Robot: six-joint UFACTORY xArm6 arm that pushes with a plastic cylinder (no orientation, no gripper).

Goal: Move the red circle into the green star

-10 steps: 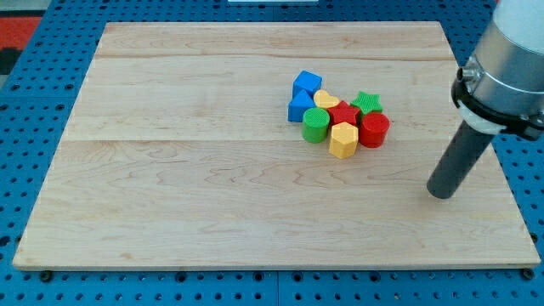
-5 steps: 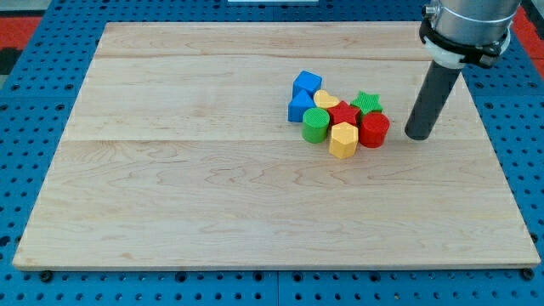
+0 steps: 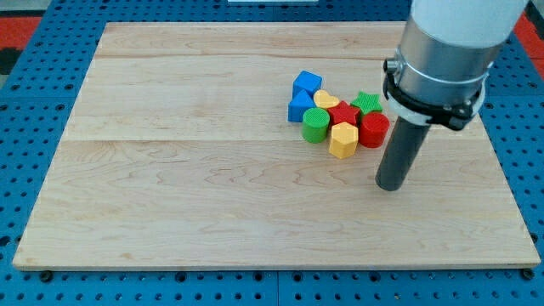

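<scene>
Now my tip [image 3: 389, 186] just below the red circle [image 3: 373, 129].

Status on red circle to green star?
Looks nearly done: the red circle sits right below the green star, apparently touching. In hand: my tip is below and right of the circle, clear of it. Left: at most a short push toward the view's top.
</scene>
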